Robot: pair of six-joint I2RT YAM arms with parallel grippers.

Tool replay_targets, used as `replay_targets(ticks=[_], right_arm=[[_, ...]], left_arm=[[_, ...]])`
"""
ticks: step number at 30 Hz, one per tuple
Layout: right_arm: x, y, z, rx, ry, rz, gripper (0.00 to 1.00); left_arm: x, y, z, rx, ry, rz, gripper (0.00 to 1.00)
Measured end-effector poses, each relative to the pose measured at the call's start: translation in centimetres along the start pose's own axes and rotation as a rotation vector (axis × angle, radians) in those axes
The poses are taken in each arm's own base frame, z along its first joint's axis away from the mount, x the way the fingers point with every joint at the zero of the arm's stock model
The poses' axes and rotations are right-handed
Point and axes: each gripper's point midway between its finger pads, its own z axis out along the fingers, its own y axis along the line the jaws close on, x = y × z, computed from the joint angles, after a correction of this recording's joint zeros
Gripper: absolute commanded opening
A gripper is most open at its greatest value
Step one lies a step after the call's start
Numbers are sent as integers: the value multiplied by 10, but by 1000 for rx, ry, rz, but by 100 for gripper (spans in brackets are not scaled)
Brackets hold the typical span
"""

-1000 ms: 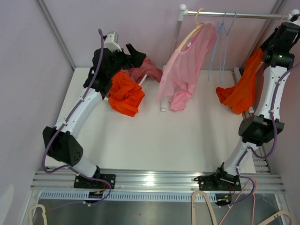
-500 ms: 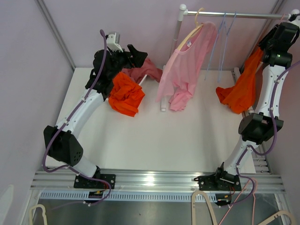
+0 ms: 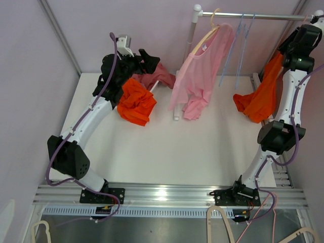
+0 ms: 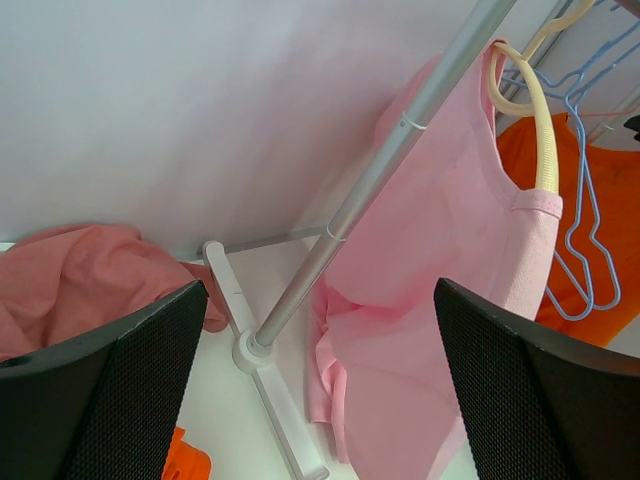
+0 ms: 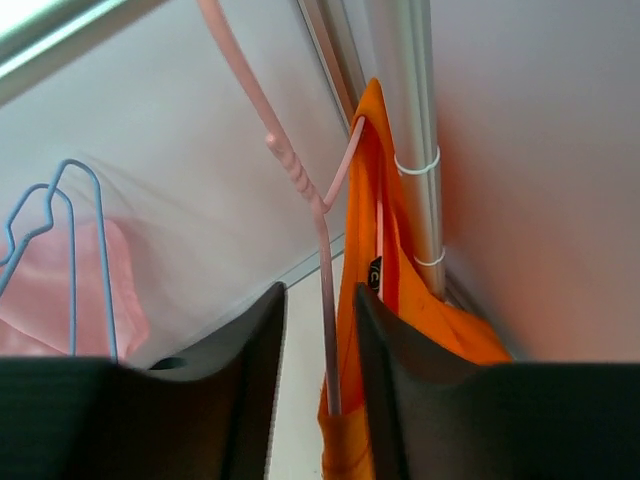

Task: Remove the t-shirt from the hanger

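Right gripper (image 5: 318, 300) jaws part-open astride pink hanger (image 5: 300, 180), perhaps touching, orange t-shirt (image 5: 400, 310) just beside.

A white table (image 3: 167, 152) bears a crumpled orange cloth (image 3: 135, 105), touching a dusty-red cloth (image 3: 159, 77) behind it. Two empty blue hangers (image 3: 238, 48) hang on a metal rail (image 3: 263, 16).

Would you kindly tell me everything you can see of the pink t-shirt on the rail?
The pink t-shirt is thin, soft-looking fabric with a stitched neck edge. It hangs lopsided from a cream hanger hooked on the metal rail, one shoulder carried high on the hanger, the rest drooping in folds and bunched at the bottom, beside the rack's upright post.
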Motion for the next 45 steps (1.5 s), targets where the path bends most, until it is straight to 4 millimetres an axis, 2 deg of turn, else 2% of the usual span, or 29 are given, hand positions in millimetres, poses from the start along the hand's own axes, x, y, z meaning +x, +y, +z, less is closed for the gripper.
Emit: replay_targets(ticks=[1,2,3,11,16,20,24,26,28,30,33,35,38,40,43,44,45], right_arm=[[3,-1,3,2,6,-3,13],[5,-1,5,3,10,-9,3],[9,-2,8,6,17,-4,0],[8,6,14,-30,8,1,0],[8,22,8,-82,11,-39,0],[1,57,-15,-177,-4,-98,0],[-19,92,-53,-298,-45,-131,0],[-33,101,-72,-339,-75,-139,0],[-48,103,-90,-357,-107,-140,0],[-54,101,-103,-363,-115,-140,0],[-50,96,-118,-369,-99,-137,0],[-38,91,-126,-368,-66,-130,0],[-10,80,-136,-358,5,-112,0],[7,75,-143,-356,45,-101,0],[28,67,-159,-352,90,-74,0],[34,64,-166,-351,101,-64,0],[35,62,-171,-350,103,-57,0]], left_arm=[[0,0,0,0,0,0,99],[0,0,0,1,-1,2,100],[0,0,0,1,-1,7,100],[4,-2,2,18,9,15,99],[5,-16,2,76,-6,64,99],[25,-33,-11,130,-18,102,100],[32,-50,-26,211,-64,106,100],[27,-57,-29,238,-88,87,100],[22,-62,-30,263,-102,60,100],[20,-70,-32,308,-99,25,99],[17,-89,-35,408,-72,-29,100],[15,-102,-37,466,-59,-42,99],[20,-125,-43,518,-52,-19,99],[29,-154,-48,538,-53,27,99],[48,-218,-69,633,-58,107,99],[52,-231,-74,655,-63,123,99],[61,-255,-86,704,-69,148,99]])
